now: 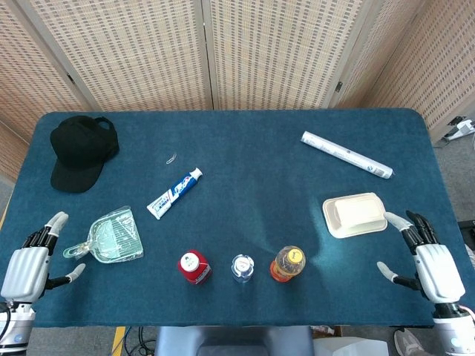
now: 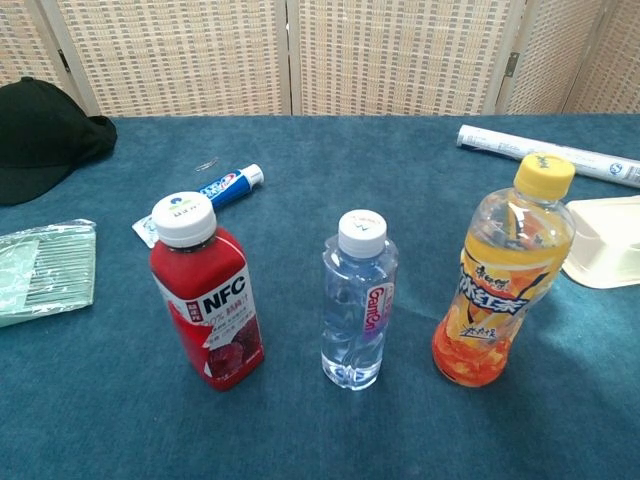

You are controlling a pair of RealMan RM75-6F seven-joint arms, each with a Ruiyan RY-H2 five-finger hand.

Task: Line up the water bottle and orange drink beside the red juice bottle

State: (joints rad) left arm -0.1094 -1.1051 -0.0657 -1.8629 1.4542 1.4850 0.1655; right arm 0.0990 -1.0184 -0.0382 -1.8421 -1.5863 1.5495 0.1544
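Observation:
Three bottles stand upright in a row near the table's front edge. The red juice bottle [image 1: 194, 267] [image 2: 205, 305] with a white cap is leftmost. The clear water bottle [image 1: 242, 268] [image 2: 357, 300] is in the middle. The orange drink [image 1: 287, 263] [image 2: 503, 273] with a yellow cap is on the right. My left hand [image 1: 28, 259] hovers at the front left corner, fingers apart, holding nothing. My right hand [image 1: 430, 263] is at the front right corner, fingers spread and empty, well right of the orange drink. Neither hand shows in the chest view.
A black cap [image 1: 80, 150] lies at the back left. A clear dustpan [image 1: 113, 239] sits near my left hand. A toothpaste tube [image 1: 174, 193], a small clip [image 1: 171, 157], a white rolled tube [image 1: 346, 154] and a cream lidded box [image 1: 355, 214] lie further back.

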